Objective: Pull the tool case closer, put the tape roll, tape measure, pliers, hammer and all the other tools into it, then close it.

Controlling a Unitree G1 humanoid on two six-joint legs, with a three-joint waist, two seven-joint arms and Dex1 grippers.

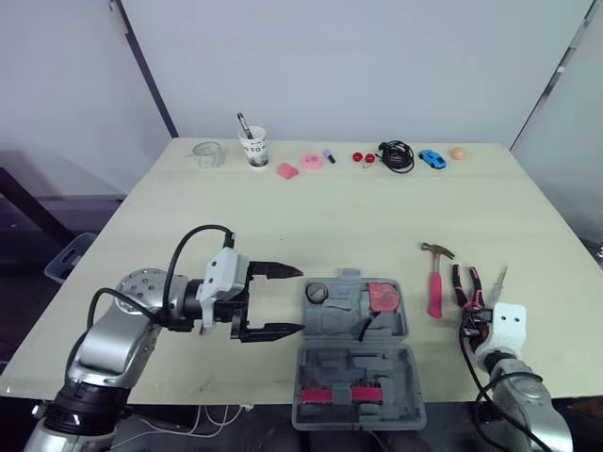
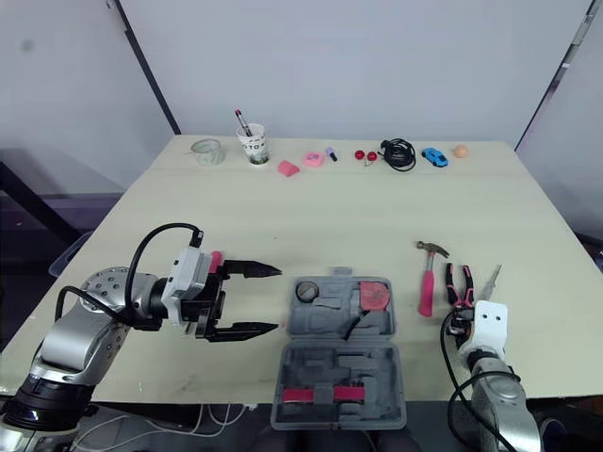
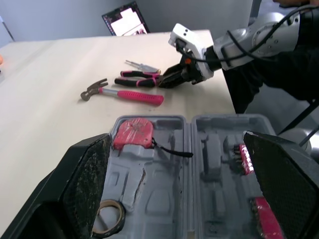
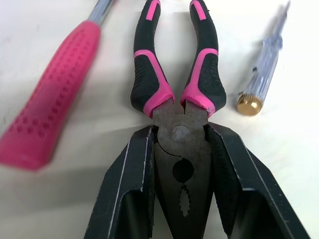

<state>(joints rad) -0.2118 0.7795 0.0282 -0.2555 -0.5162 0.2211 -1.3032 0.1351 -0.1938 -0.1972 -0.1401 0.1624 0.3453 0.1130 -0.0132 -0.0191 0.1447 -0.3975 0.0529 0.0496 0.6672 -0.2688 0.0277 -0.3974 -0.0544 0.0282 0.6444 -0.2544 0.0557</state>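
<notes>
The grey tool case (image 1: 350,331) lies open near the table's front edge, lid half toward me. A tape roll (image 1: 317,293) and a red tape measure (image 1: 382,298) rest in its far half. My left gripper (image 1: 285,302) stands open just left of the case, nothing between its fingers (image 3: 89,174). Right of the case are a pink-handled hammer (image 1: 434,280), pink-and-black pliers (image 4: 174,74) and a small screwdriver (image 4: 264,64). My right gripper (image 4: 180,128) is shut on the pliers' head, its fingers (image 4: 124,189) pressing both sides while the head is held above the table.
Along the far edge stand a glass jar (image 1: 208,153), a paper cup with pens (image 1: 254,148), pink bits (image 1: 287,170), a coiled black cable (image 1: 397,155), a blue toy car (image 1: 432,158) and an orange ball (image 1: 458,153). The table's front edge is close to the case.
</notes>
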